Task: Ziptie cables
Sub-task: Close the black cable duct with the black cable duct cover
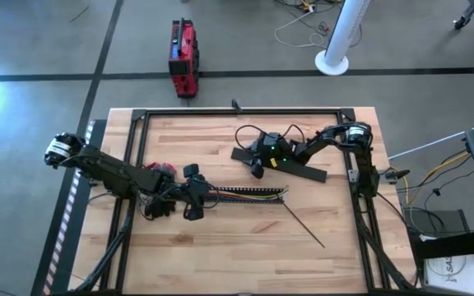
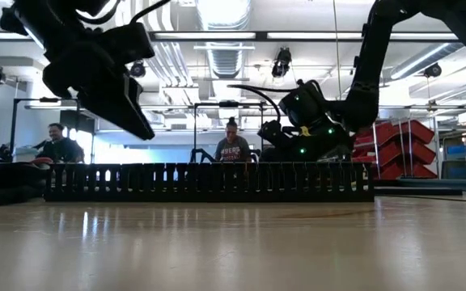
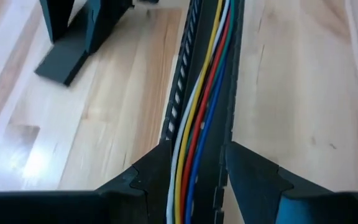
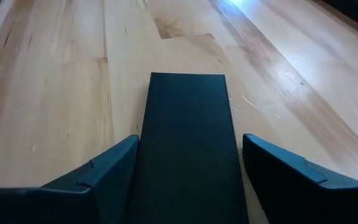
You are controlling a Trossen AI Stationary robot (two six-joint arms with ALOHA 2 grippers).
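Left gripper (image 1: 194,200) sits at the near-left part of the pale wooden table (image 1: 245,255), at the left end of a long black perforated cable channel (image 1: 249,194) that lies flat across the middle of the board. In the left wrist view its two dark fingers (image 3: 253,180) stand one on each side of the channel (image 3: 204,106), close against its slotted walls; whether they press it cannot be told. Inside the channel runs the bundle of thin wires (image 3: 201,118), white, yellow, red, blue and green, lying lengthwise along the trough; from above the same cables (image 1: 257,196) show as faint coloured lines within the black bar. Right gripper (image 1: 257,167) is at the far-middle of the table, over one end of a flat black plastic cover strip (image 1: 290,167) that lies at a slant, well apart from the channel. In the right wrist view the fingers (image 4: 98,180) flank this flat strip (image 4: 188,149) close against both edges, so the strip is held. A very thin dark ziptie (image 1: 303,224) lies loose and slanted on the bare wood, near the channel's right end, touched by neither gripper. From table height the channel (image 2: 209,181) shows as a low slotted wall, with two people seated in the room behind.
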